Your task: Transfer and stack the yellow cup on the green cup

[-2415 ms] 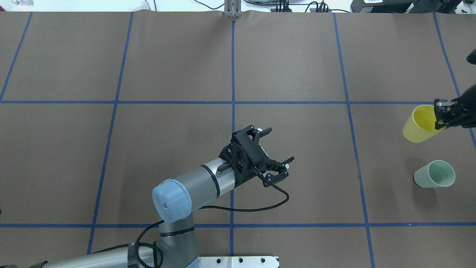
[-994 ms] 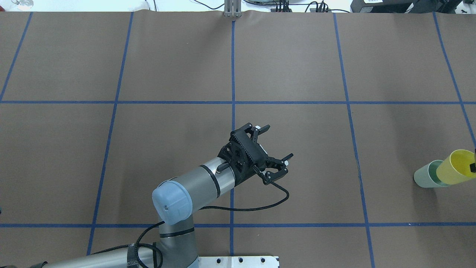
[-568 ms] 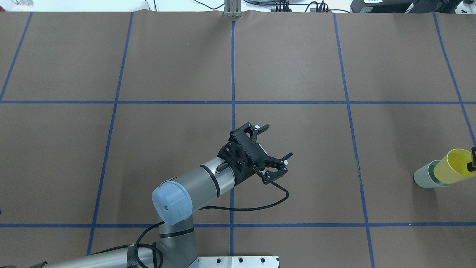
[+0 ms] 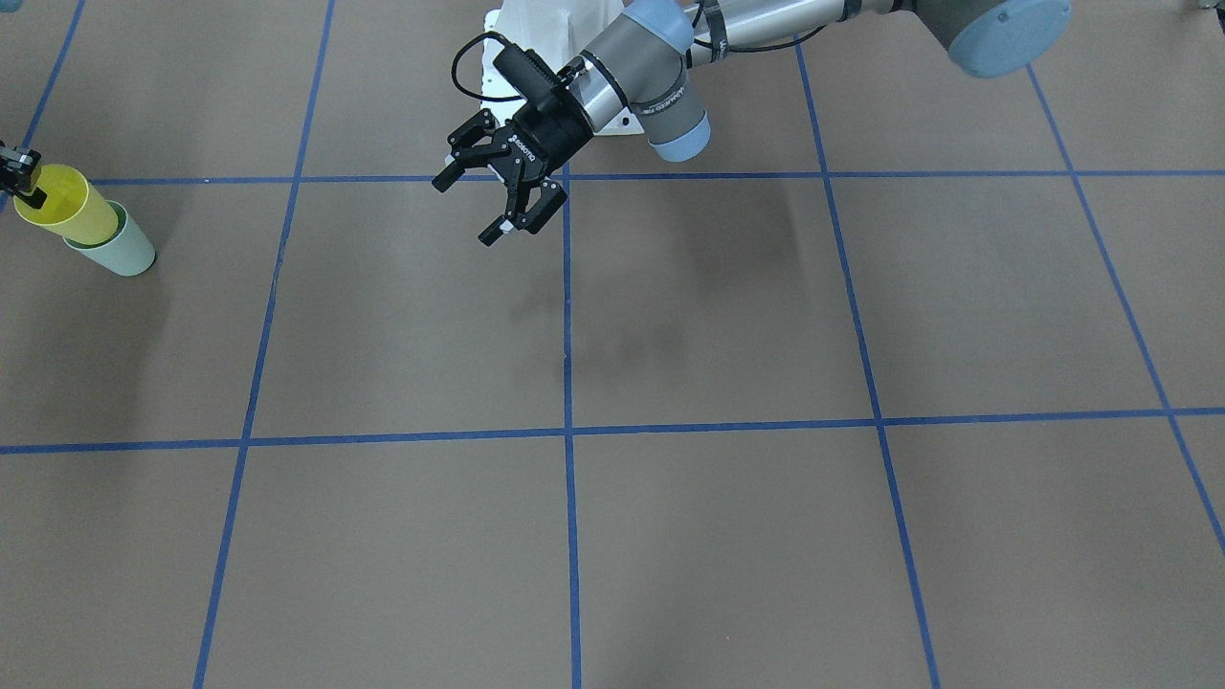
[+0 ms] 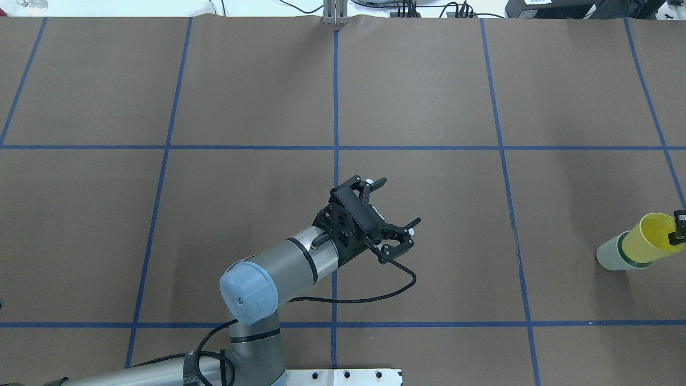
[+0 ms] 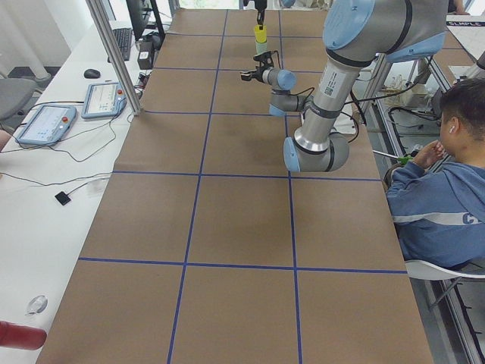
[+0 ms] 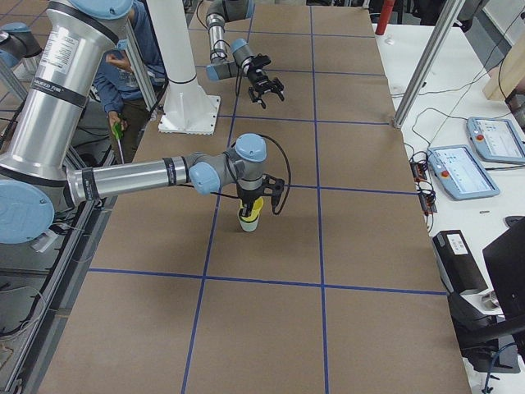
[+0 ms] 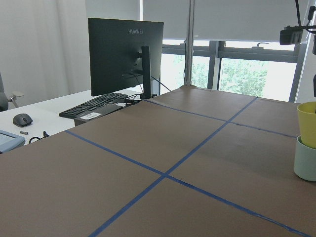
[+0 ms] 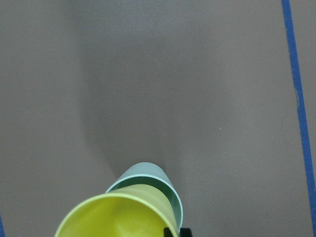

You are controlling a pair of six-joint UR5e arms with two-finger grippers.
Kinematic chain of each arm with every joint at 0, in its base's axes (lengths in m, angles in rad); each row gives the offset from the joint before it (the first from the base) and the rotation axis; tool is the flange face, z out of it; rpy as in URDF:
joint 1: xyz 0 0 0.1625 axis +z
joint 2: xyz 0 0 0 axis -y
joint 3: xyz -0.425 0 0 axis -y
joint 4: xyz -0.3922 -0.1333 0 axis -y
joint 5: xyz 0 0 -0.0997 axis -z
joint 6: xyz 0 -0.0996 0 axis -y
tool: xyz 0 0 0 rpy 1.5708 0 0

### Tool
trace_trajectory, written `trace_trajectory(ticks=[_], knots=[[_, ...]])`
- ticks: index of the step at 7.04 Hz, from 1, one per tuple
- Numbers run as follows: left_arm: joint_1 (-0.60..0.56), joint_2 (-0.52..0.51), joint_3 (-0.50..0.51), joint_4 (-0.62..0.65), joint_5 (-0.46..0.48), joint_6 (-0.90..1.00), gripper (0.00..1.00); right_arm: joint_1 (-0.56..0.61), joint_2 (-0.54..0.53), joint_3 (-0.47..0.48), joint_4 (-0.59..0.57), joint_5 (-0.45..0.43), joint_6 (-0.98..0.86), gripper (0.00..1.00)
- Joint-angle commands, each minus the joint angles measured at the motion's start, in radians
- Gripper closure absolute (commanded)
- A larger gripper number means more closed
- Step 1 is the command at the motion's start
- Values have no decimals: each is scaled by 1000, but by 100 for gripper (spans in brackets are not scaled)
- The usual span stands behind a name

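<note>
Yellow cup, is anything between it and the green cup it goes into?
Nothing visible. The yellow cup, held at its rim by the right gripper, has its base inside the mouth of the green cup.

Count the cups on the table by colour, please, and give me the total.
yellow cup: 1
green cup: 1
Total: 2 cups
</note>
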Motion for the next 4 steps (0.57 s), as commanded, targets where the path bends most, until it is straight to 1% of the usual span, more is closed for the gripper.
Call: trace_trajectory(ticks=[1, 2, 3, 4], knots=[[0, -1, 0, 3, 2, -13, 0, -1, 2, 0, 2, 0, 18, 0], [0, 2, 6, 5, 0, -13, 0, -1, 3, 1, 2, 2, 17, 0], [-8, 6, -3, 40, 0, -15, 1, -1, 3, 22, 5, 2, 15, 0], [-38, 82, -2, 61, 2, -74, 1, 1, 7, 24, 47, -9, 17, 0]])
